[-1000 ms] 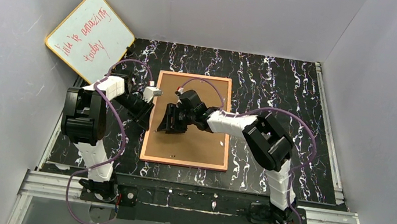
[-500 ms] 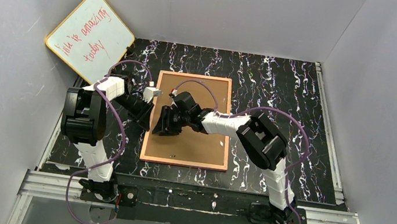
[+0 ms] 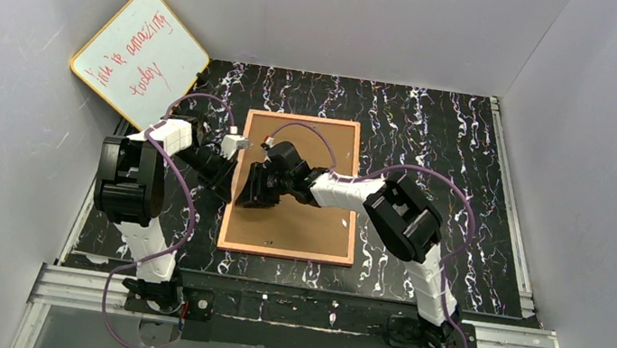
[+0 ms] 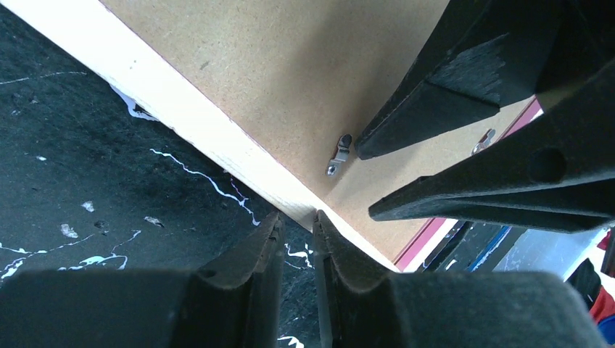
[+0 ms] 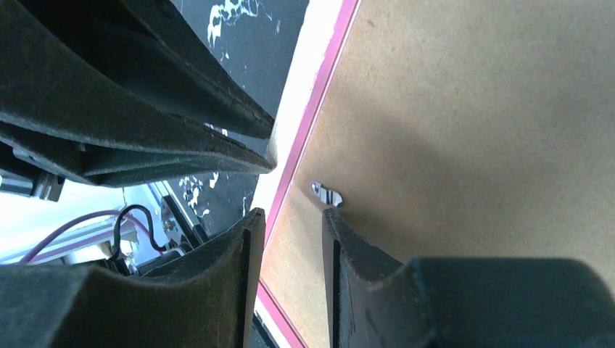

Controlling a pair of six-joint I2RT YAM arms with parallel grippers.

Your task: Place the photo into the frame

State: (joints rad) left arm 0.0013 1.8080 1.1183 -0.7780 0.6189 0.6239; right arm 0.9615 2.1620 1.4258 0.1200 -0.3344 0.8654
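The frame [image 3: 303, 119] lies face down on the black marbled table, with a brown backing board [image 3: 307, 219] filling its rear. The photo is hidden. Both grippers meet at the frame's left edge. In the left wrist view my left gripper [image 4: 298, 217] stands at the pale rim [image 4: 181, 109], its jaws a narrow gap apart with only table showing between them. My right gripper [image 5: 294, 214] hovers open over the backing board [image 5: 471, 130] beside the pink rim [image 5: 319, 80], one fingertip touching a small metal clip [image 5: 326, 193].
A yellow-edged whiteboard [image 3: 139, 55] with red writing leans in the back left corner. White walls close in three sides. A second metal clip [image 4: 484, 140] sits further along the frame's edge.
My right gripper has slid left across the backing board to the frame's left edge and its jaws have narrowed. The left gripper has narrowed slightly and barely moved.
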